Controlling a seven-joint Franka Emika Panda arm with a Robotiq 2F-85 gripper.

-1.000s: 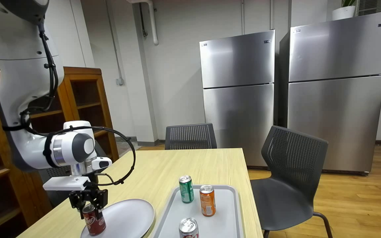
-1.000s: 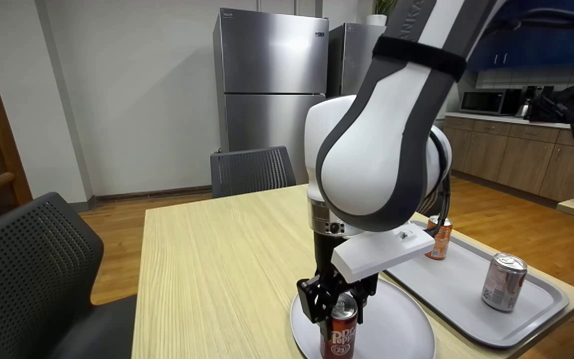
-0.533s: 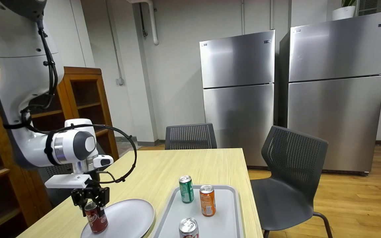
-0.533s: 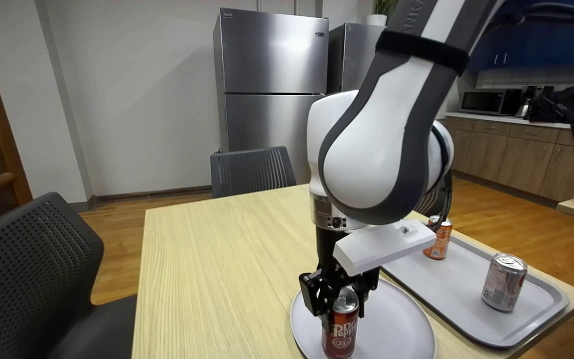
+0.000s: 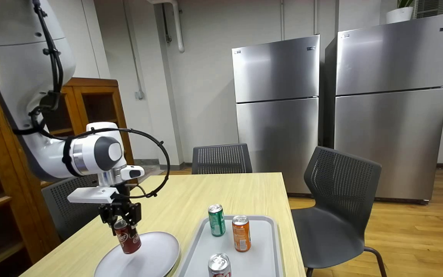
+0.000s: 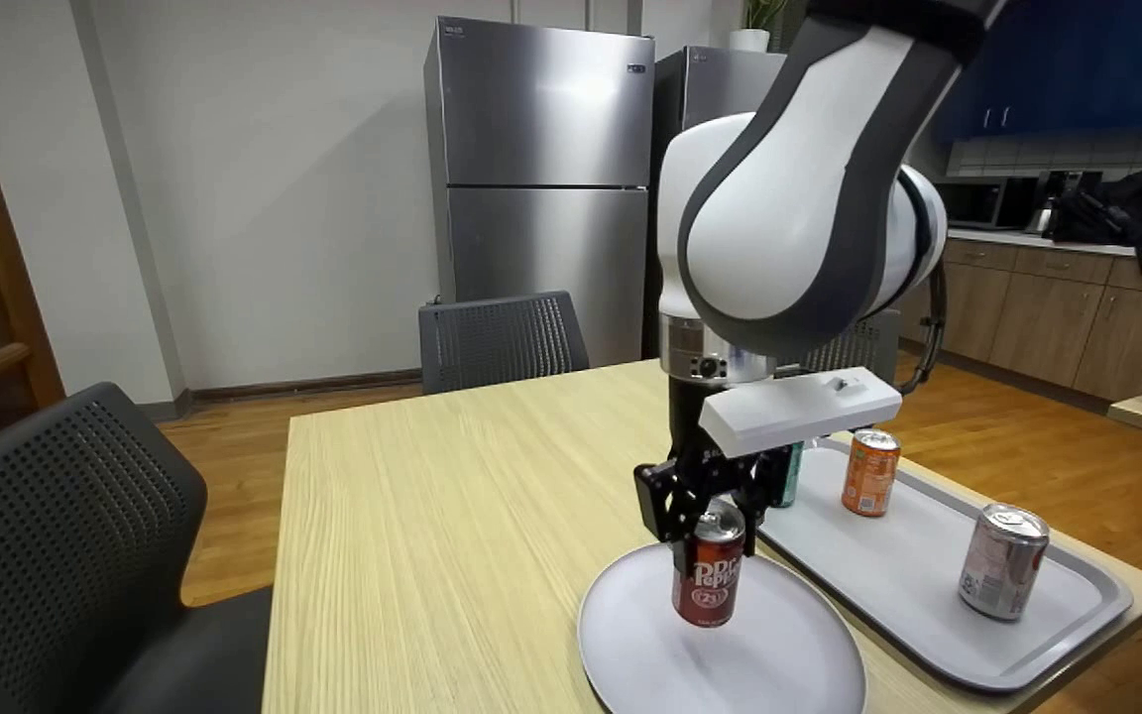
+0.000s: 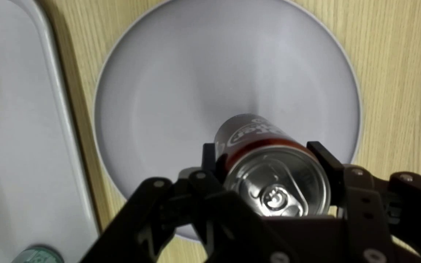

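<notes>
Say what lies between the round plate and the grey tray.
A narrow strip of bare wood-grained tabletop lies between the plate and the tray, as the wrist view shows.

The red can [image 6: 710, 583] is smooth printed metal, its bare lid [image 7: 274, 179] mirror-glossy. The claw [image 6: 716, 548] looks mostly dull, metal or plastic, I cannot tell which. The plate [image 7: 174, 84] and tray [image 6: 918, 555] look smooth and matt, plastic-like. The tabletop [image 6: 452, 496] shows wood grain under a faint sheen. The fridges [image 5: 277, 127] are brushed steel; the chairs [image 5: 340, 181], matt perforated plastic; the floor [image 5: 406, 221], glossy wood.

Wrist view close above can [image 7: 270, 164]
</notes>
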